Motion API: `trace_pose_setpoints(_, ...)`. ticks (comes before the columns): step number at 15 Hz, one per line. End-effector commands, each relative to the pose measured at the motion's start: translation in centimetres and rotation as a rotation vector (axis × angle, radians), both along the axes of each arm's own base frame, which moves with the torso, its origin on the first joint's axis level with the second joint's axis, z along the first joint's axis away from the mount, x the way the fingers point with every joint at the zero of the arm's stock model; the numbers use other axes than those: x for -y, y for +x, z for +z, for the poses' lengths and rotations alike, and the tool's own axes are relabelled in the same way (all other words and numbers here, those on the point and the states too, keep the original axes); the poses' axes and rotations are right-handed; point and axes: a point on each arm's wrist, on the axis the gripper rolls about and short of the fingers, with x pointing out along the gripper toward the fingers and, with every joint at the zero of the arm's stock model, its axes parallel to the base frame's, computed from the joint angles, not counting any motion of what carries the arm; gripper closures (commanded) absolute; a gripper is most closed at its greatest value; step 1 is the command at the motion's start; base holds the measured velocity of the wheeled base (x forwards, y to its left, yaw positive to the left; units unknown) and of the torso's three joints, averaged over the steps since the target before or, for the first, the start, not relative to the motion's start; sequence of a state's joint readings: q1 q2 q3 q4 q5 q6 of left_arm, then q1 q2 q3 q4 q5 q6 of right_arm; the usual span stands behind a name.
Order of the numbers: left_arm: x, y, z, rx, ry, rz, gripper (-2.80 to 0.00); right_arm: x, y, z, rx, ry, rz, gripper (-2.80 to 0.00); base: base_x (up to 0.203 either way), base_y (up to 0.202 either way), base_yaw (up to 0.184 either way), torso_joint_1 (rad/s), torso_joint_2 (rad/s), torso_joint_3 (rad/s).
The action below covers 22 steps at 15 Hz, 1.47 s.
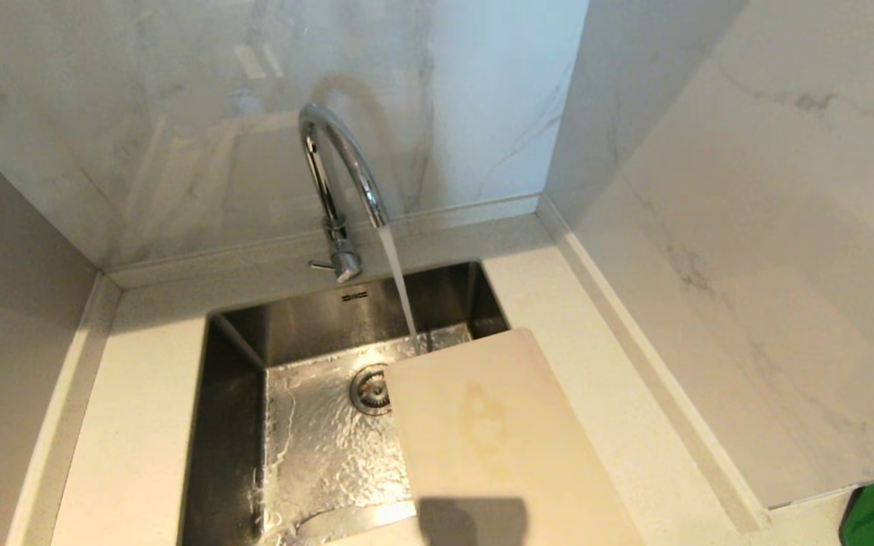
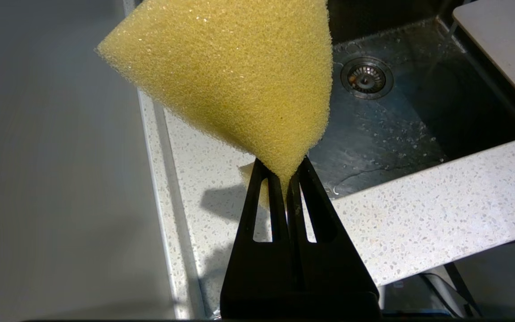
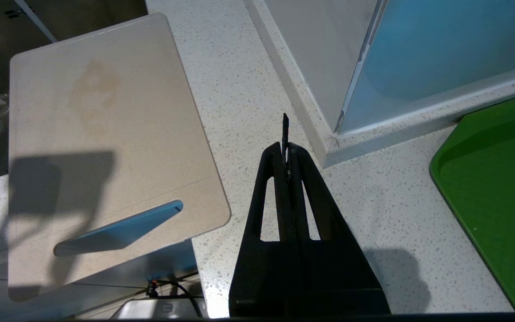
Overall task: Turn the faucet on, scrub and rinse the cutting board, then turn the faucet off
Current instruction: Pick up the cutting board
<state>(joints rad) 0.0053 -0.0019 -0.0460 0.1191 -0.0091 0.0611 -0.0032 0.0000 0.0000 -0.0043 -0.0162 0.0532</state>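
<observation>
Left wrist view alone shows the left gripper (image 2: 284,179) clamping a sponge (image 2: 230,76).

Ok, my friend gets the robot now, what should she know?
Left gripper: shut on the yellow sponge, near the sink's front left corner.
Right gripper: shut, empty, over the counter beside the cutting board.
Faucet: on, water running into the sink just past the board's far edge.
Board: lies across the sink's right rim, orange stain still on it.
Left: scrub, rinse, turn the faucet off.
</observation>
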Motion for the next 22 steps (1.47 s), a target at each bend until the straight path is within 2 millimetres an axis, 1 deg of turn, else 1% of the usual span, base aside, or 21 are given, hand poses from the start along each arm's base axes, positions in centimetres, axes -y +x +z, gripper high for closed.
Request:
trace_pose_setpoints(1,0.0,0.01,0.0,-0.002,0.0,0.0,0.0,0.0,0.0,-0.04,0.0,0.0,0.0,0.0,0.0,0.0,0.0,0.0,0.0,0.0)
trace_pose_setpoints(15,0.0,0.03,-0.01,-0.001,-0.003,0.001,0.0,0.0,0.0,-0.04,0.0,0.0,-0.001,0.0,-0.005,0.0,0.0,0.001,0.0,0.0)
trace_pose_setpoints(16,0.0,0.04,0.02,0.001,-0.01,0.002,0.0,0.0,0.0,-0.04,0.0,0.0,0.001,0.0,-0.108,0.0,-0.038,0.022,0.01,0.002)
trace_pose_setpoints(22,0.0,0.03,0.02,0.002,-0.033,0.004,0.0,0.0,0.0,-0.04,0.0,0.0,-0.001,0.0,-0.217,0.0,0.02,-0.004,0.0,0.001)
